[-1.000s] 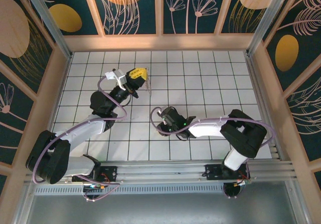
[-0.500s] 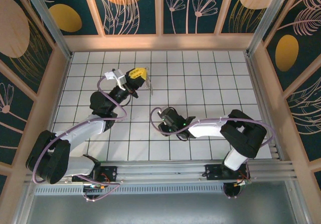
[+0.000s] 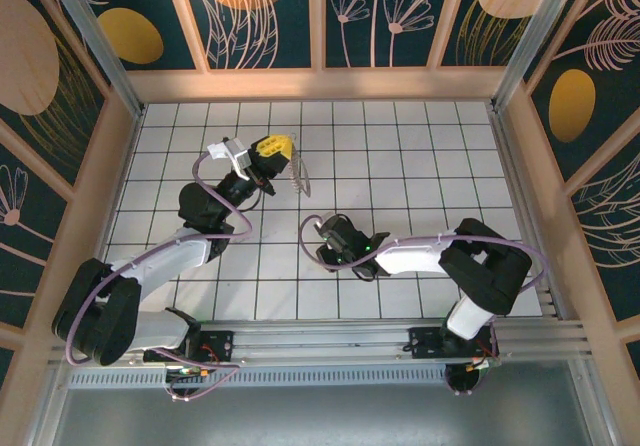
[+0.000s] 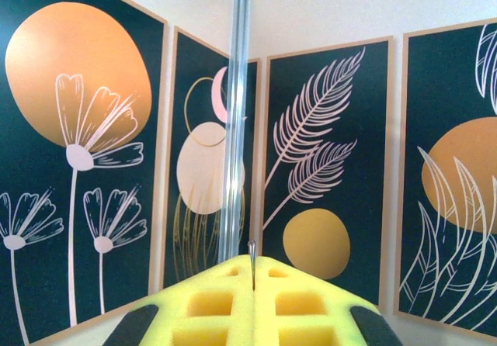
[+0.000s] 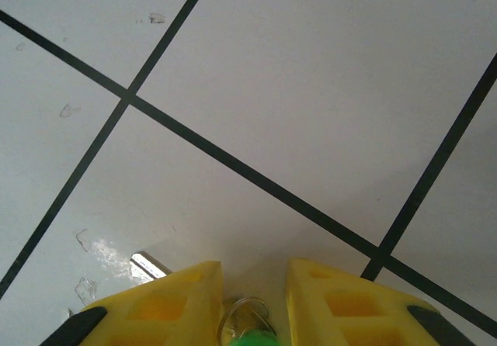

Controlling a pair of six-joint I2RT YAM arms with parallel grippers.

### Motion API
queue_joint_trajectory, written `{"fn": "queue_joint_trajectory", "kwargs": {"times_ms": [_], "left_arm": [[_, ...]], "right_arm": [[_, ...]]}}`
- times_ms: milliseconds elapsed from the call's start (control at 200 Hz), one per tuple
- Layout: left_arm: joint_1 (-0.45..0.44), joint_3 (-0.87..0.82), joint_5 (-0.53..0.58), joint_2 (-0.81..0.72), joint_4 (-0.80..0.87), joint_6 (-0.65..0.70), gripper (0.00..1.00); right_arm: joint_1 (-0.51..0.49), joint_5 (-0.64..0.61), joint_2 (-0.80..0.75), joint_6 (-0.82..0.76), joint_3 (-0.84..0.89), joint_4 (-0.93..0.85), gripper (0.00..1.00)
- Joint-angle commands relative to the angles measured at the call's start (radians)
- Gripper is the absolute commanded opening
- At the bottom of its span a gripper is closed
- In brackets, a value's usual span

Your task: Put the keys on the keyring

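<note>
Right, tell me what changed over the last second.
The keyring hanging from the left fingers swung and turned: a thin sliver before, its loop now faces the top camera more broadly. Nothing was taken hold of or let go. The left fingers stay shut on the keyring. The right fingers stay low over the table with the green key between them, that arm barely shifting.

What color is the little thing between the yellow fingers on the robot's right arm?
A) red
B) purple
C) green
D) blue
C: in the right wrist view, the key lying between the jaws of the right gripper has a bright green head.
</note>
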State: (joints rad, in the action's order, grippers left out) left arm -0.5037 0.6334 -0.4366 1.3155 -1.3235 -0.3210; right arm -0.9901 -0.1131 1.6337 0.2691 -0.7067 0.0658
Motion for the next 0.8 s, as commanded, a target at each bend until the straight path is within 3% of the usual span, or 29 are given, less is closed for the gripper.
{"fn": "queue_joint_trajectory", "kwargs": {"times_ms": [0, 70, 305, 365, 576, 796], "left_arm": [[0.007, 0.015, -0.007, 0.005, -0.071, -0.021, 0.00], [0.007, 0.017, -0.006, 0.008, -0.074, -0.024, 0.00], [0.007, 0.026, -0.014, 0.020, -0.075, -0.031, 0.00], [0.007, 0.029, -0.017, 0.023, -0.075, -0.034, 0.00], [0.007, 0.034, -0.032, 0.030, -0.074, -0.046, 0.00], [0.007, 0.038, -0.057, 0.039, -0.070, -0.057, 0.00]], "right_arm": [[-0.018, -0.043, -0.003, -0.016, 0.018, -0.077, 0.25], [-0.024, -0.048, -0.002, -0.019, 0.016, -0.080, 0.24], [-0.013, -0.054, -0.036, -0.021, 0.019, -0.080, 0.00], [0.009, -0.048, -0.066, -0.022, 0.023, -0.082, 0.00], [0.170, 0.092, -0.261, -0.028, 0.075, -0.037, 0.00], [0.404, 0.382, -0.443, 0.002, 0.136, 0.066, 0.00]]}}
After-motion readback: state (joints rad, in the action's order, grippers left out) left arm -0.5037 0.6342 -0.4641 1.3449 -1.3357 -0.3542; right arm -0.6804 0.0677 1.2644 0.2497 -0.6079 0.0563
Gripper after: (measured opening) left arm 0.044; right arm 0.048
